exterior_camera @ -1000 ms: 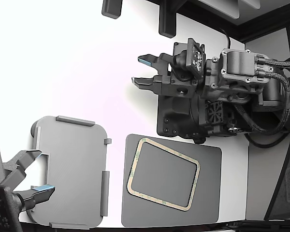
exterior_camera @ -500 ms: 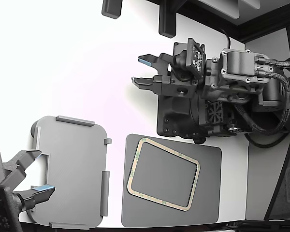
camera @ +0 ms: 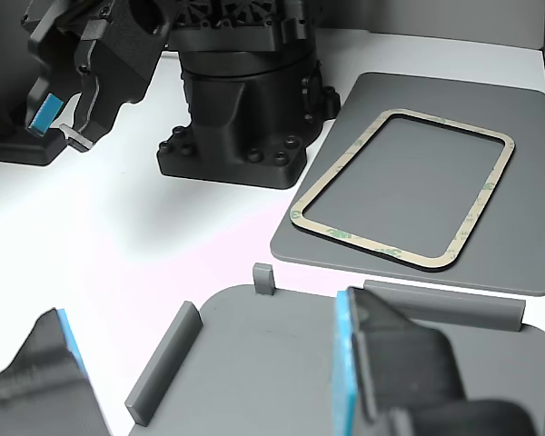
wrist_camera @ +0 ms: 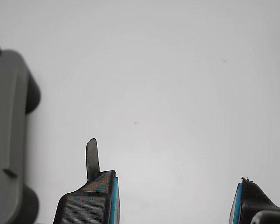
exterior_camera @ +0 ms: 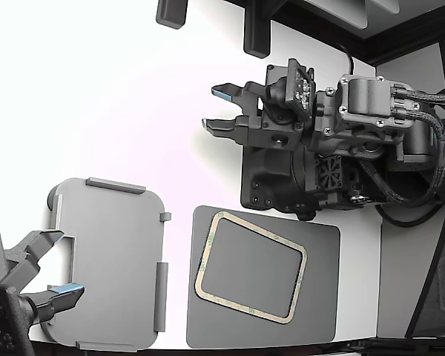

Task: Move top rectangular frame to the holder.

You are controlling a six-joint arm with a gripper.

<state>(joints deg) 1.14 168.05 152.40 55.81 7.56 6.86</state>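
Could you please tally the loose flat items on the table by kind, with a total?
Frames: 1
Dark mats: 1
Grey holders: 1
Total: 3

Across the exterior views nothing shows any change up to this moment. The end effector [exterior_camera: 221, 110] in the upper middle of the exterior picture has not shifted, its jaws as far apart as before. The top rectangular frame [exterior_camera: 208, 254] lies exactly where it lay, at lower centre, and the holder [exterior_camera: 111, 259] at lower left has not moved either.
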